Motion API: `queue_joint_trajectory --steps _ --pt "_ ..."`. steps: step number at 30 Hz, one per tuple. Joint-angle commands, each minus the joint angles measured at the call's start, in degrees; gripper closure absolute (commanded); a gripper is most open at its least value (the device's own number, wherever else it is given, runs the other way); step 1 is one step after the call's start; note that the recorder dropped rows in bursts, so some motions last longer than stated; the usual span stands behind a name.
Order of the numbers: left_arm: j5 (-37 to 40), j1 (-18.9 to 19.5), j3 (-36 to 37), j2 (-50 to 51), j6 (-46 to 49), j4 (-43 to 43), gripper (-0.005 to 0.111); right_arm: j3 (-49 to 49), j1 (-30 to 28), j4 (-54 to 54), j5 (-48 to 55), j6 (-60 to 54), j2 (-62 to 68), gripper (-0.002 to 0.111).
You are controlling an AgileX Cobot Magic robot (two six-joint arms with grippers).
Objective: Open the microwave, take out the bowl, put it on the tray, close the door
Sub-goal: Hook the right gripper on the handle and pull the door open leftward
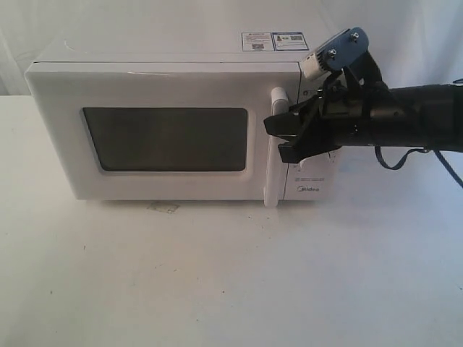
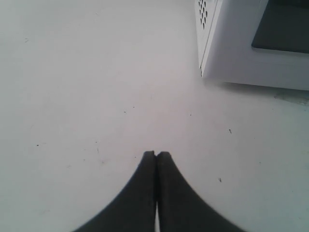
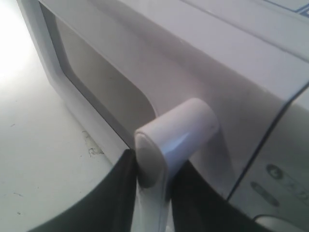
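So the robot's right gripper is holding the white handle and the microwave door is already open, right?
Not quite. The right gripper does clamp the tall white bar handle, but the wide white door of the boxy white microwave is shut, flush with its front; the exterior view shows it.

microwave [image 1: 166, 79] on table [image 1: 217, 289], right tool [image 1: 275, 139] around door handle [image 1: 273, 184]
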Motion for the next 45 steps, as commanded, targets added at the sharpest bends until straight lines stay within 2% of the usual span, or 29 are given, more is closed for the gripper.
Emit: queue_joint_trajectory --steps 1,9,16,18,21,22,31,34,39,41,45 --pt "0.1 0.2 0.1 -0.3 0.0 -0.5 0.107 -2.1 0.0 2.1 -1.1 -6.3 1.6 0.108" --pt "0.1 0.2 0.1 -0.3 0.0 -0.5 0.107 -2.1 0.0 -3.3 8.8 -7.7 1.6 0.108" --pt "0.1 0.2 0.1 -0.3 0.0 -0.5 0.107 -2.1 0.0 -19.6 32.7 -7.1 1.6 0.108" --pt "0.1 0.2 0.1 -0.3 0.0 -0.5 0.107 -2.1 0.0 -21.3 30.0 -5.8 1.6 0.108" --pt "0.1 0.2 0.1 -0.3 0.0 -0.5 0.107 -2.1 0.0 -20.7 16.8 5.9 1.6 0.108" --pt "0.1 0.2 0.1 -0.3 0.0 -0.5 0.107 -2.1 0.0 -20.8 15.1 7.9 1.6 0.108" --pt "0.1 0.2 0.1 -0.3 0.0 -0.5 0.107 -2.1 0.0 -22.3 17.2 9.4 1.6 0.108" --pt "0.1 0.2 0.1 -0.3 0.0 -0.5 0.107 -2.1 0.0 -23.2 17.5 11.2 1.6 0.099" --pt "0.1 0.2 0.1 -0.3 0.0 -0.5 0.107 -2.1 0.0 -24.0 19.0 13.2 1.4 0.072" --pt "0.1 0.2 0.1 -0.3 0.0 -0.5 0.107 -2.1 0.0 -24.4 20.4 13.4 1.4 0.066" --pt "0.1 0.2 0.1 -0.3 0.0 -0.5 0.107 -2.1 0.0 -26.9 20.7 16.5 1.4 0.065"
